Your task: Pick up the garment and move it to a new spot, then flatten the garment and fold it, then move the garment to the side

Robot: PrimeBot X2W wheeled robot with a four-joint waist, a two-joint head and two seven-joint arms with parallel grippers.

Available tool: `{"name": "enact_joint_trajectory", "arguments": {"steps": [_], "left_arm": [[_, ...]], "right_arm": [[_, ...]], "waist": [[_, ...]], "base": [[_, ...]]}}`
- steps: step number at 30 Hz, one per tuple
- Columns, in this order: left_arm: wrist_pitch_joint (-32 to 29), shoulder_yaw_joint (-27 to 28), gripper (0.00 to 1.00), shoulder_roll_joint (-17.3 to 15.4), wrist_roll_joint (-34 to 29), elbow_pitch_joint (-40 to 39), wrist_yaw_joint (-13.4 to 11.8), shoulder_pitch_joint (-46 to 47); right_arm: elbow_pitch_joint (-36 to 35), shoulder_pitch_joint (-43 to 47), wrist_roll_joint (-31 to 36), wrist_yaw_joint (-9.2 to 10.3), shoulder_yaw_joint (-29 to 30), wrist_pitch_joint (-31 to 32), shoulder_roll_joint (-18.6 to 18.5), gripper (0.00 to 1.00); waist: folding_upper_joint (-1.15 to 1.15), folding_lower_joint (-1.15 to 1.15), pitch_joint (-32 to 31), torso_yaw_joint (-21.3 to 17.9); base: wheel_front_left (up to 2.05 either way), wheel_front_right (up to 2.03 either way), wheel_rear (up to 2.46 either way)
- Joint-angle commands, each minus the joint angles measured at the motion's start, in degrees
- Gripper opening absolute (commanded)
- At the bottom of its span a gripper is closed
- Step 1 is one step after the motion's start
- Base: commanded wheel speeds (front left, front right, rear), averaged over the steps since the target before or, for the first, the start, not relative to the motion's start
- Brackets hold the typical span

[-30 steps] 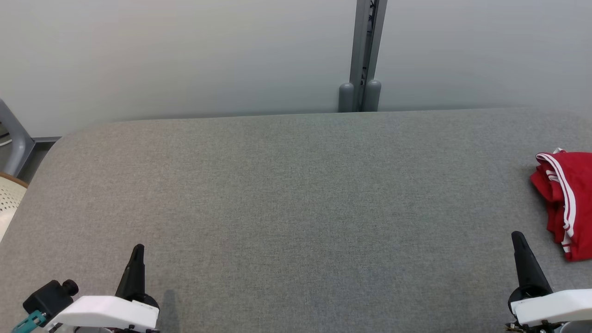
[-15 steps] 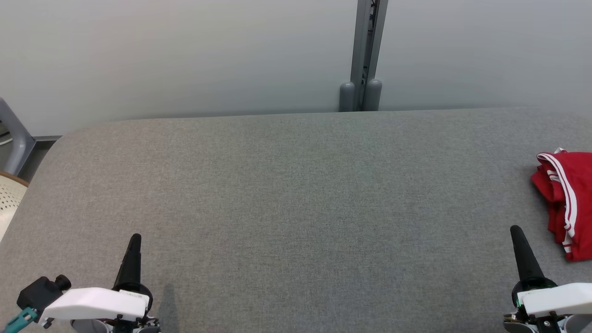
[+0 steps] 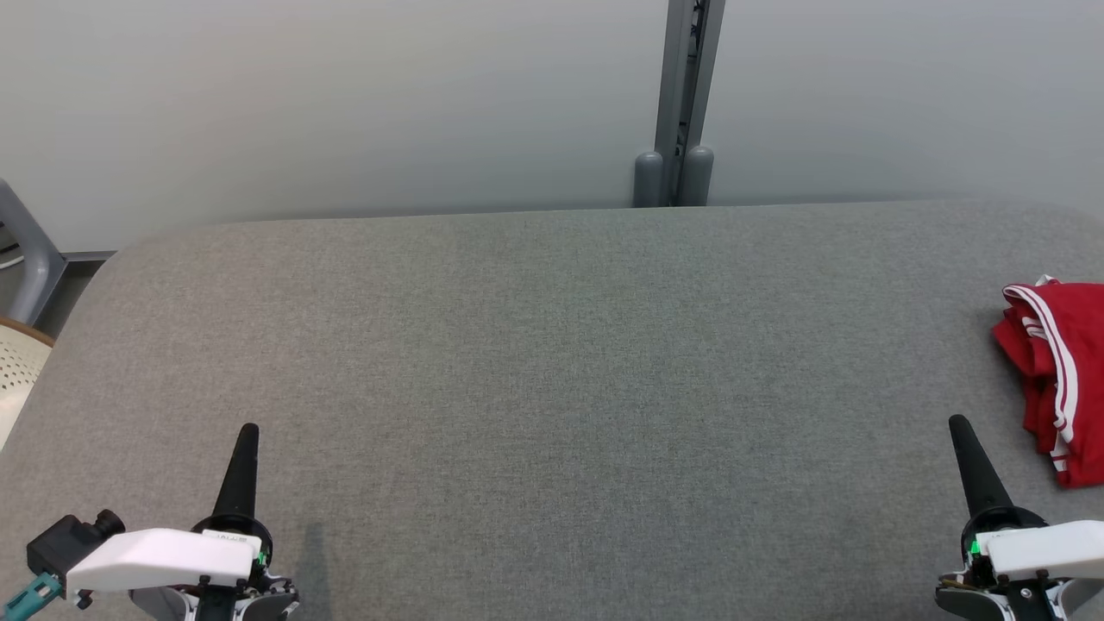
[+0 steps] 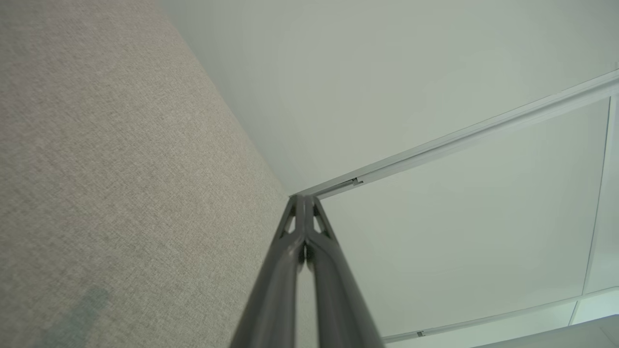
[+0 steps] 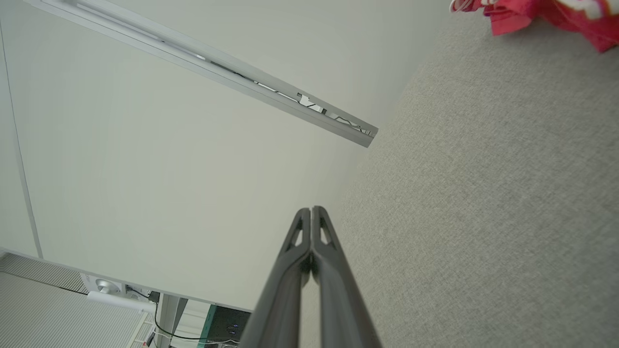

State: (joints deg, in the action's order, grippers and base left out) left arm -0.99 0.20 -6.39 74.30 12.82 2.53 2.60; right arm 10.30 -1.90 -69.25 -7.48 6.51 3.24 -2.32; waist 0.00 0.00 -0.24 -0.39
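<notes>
left end effector (image 3: 248,429): fingers pressed together, empty | right end effector (image 3: 956,423): closed tight, empty, near garment (image 3: 1056,379) but apart | garment: red with white stripes, folded at right edge of surface (image 3: 552,388) | right wrist view adds cables (image 5: 159,324) under the wall panel | surface: grey fabric; pale wall, grey post (image 3: 681,103)

I see a folded red fabric garment (image 3: 1056,379) edged with thin white stripes. The wide fabric-covered desk (image 3: 552,362) is a plain heathered grey with a fine weave. My left hand (image 3: 247,433) and right hand (image 3: 956,424) have near-black fingers on white housings, each with a small green light. The smooth wall panel (image 3: 345,103) is pale grey-green, and the upright metal post (image 3: 686,86) is mid-grey.
</notes>
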Motion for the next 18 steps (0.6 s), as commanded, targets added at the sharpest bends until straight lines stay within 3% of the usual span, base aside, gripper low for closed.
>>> {"name": "enact_joint_trajectory", "arguments": {"steps": [1, 18], "left_arm": [[-0.28, 0.61, 0.00, -0.11, 0.88, -0.26, 0.57, 1.30], [-2.32, 2.84, 0.00, 1.18, 7.87, 0.31, 2.39, 2.45]], "right_arm": [[-0.12, -1.30, -1.34, -0.02, 0.05, 0.34, -0.59, 0.00], [1.44, -2.59, -10.02, -0.03, 0.04, 1.58, -0.67, 0.00]], "waist": [[0.00, 0.00, 0.01, 0.01], [0.00, 0.00, 0.15, 0.14]], "base": [[0.00, 0.00, 0.00], [0.00, 0.00, 0.00]]}}
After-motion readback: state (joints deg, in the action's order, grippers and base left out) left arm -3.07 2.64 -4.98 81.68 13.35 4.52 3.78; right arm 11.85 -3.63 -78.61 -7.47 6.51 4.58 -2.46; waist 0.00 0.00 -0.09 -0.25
